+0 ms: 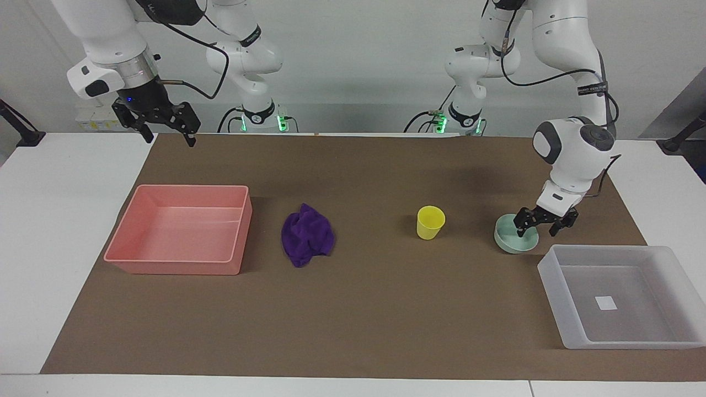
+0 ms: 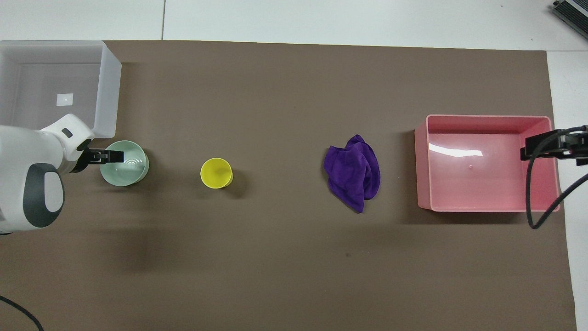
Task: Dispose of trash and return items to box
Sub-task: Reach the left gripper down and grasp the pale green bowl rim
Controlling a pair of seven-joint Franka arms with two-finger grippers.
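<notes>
The pale mint-green bowl [image 1: 512, 240] [image 2: 127, 166] stands on the brown mat just nearer to the robots than the frosted box [image 1: 551, 275] [image 2: 109, 87]. My left gripper [image 1: 538, 226] [image 2: 104, 157] is low at the bowl, open, its fingers astride the rim on the side toward the left arm's end. The yellow cup [image 1: 430, 222] [image 2: 216, 173] stands upright beside the bowl. The purple cloth [image 1: 307, 235] [image 2: 353, 172] lies crumpled between the cup and the pink tray. My right gripper [image 1: 168, 135] [image 2: 535, 148] hangs open and waits, raised at the pink tray's end.
The pink rectangular tray [image 1: 182, 266] [image 2: 422, 161] stands empty toward the right arm's end. The brown mat [image 1: 353, 320] covers most of the white table. The frosted box holds only its small white square mark [image 1: 605, 302].
</notes>
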